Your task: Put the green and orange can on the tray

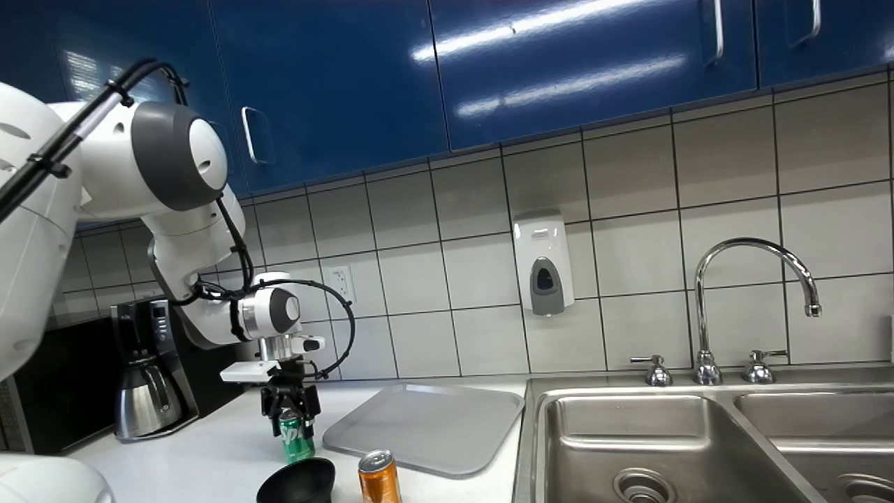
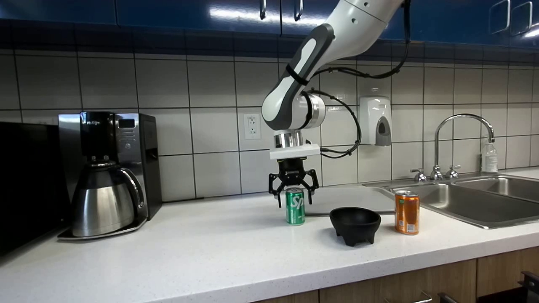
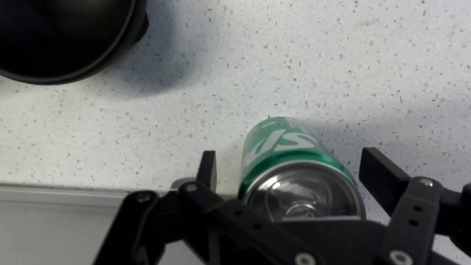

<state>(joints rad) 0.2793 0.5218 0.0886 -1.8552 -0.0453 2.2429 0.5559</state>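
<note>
In an exterior view, the orange can (image 2: 407, 212) is standing three o'clock from the green can (image 2: 295, 210), which my gripper (image 2: 295, 201) is straddling, jaws parted. The tray (image 2: 347, 198) is lying beyond, at two o'clock, bearing neither; I'm reckoning both placements pending.

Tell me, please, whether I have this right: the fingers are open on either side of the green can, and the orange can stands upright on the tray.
Not quite: an exterior view shows the orange can standing upright on the counter, off the tray. The fingers are indeed open on either side of the green can.
</note>
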